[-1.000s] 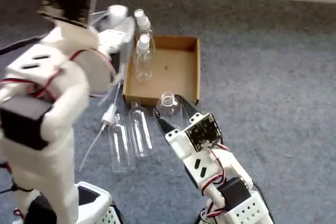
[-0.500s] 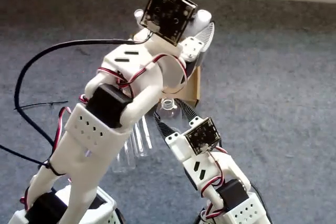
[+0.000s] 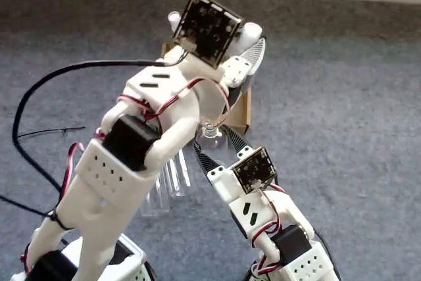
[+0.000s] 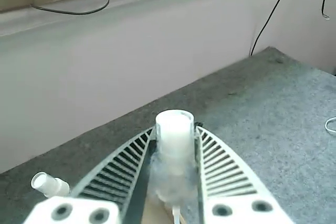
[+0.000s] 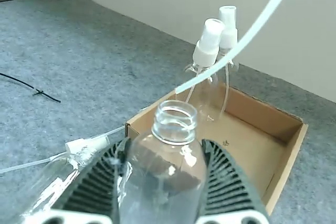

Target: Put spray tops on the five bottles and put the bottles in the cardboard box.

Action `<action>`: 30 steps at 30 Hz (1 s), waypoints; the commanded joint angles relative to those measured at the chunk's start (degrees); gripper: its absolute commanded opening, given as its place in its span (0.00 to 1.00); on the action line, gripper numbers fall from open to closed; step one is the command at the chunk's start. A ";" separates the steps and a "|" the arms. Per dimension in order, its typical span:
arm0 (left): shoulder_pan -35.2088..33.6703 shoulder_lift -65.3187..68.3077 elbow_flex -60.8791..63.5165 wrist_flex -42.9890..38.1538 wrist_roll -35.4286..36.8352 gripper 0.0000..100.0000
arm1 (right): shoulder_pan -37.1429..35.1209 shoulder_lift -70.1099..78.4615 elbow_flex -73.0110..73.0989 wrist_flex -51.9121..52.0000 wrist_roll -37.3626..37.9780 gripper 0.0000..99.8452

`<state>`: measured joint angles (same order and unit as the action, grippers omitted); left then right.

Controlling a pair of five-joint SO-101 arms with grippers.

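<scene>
High view: right jaws clamp one bottle (image 3: 210, 131), left jaws one spray top (image 3: 252, 31).

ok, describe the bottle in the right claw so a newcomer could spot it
Find the cardboard box on the grey carpet; just outside its edge nearest the arms, the right claw grips a clear bottle standing upright. Unlike the two bottles at the box's far side, which wear white spray tops, its neck is open.

In the high view, the left arm (image 3: 151, 136) hides most of the cardboard box (image 3: 243, 113) at upper centre. Apparently two lying bottles (image 3: 174, 176) peek out below it.
</scene>
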<state>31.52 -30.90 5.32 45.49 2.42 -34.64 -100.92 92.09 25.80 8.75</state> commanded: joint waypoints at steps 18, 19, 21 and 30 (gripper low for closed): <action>0.48 -8.48 7.16 -6.24 6.07 0.00 | -0.04 -0.48 -0.92 -1.36 -1.32 0.00; 0.48 -8.66 8.13 -6.33 6.07 0.00 | -0.04 -0.57 -0.92 -1.36 -1.32 0.00; 0.48 -8.75 10.07 -6.33 6.07 0.00 | 0.04 -0.66 -1.01 -1.36 -1.41 0.00; -4.00 -10.77 20.79 -6.33 5.80 0.00 | 4.26 -0.66 -1.01 -1.36 -3.43 0.00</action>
<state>30.73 -38.29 24.13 40.40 8.13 -31.65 -100.92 92.09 25.80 7.08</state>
